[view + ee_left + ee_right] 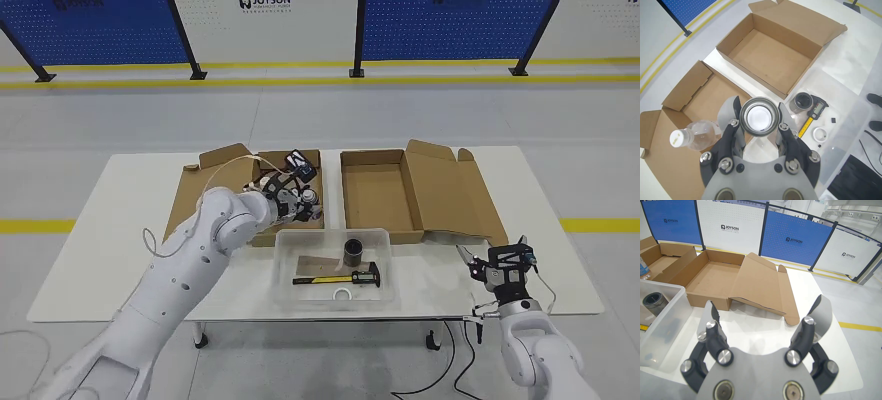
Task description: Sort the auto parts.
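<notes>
Early in the sort: one part in hand, most not yet moved.

My left pincer [758, 105] is clamped on a metal sleeve [759, 118], one jaw on each side of its wall, held in the air over the left box [687, 89] at the edge nearest the bin [838, 91]. The sleeve's long axis runs along my wrist, steeply tilted by my reckoning, with the open mouth facing back at my camera and the far end towards the box floor. The left box holds a bottle [694, 132] standing upright. The right box [770, 60] is bare. A bearing [803, 101], caliper [817, 109] and white ring [820, 134] lie in the bin, unsorted. My right pincer [765, 300] is spread wide with nothing in it, well above the counter [819, 291] beside the right box's flap.
</notes>
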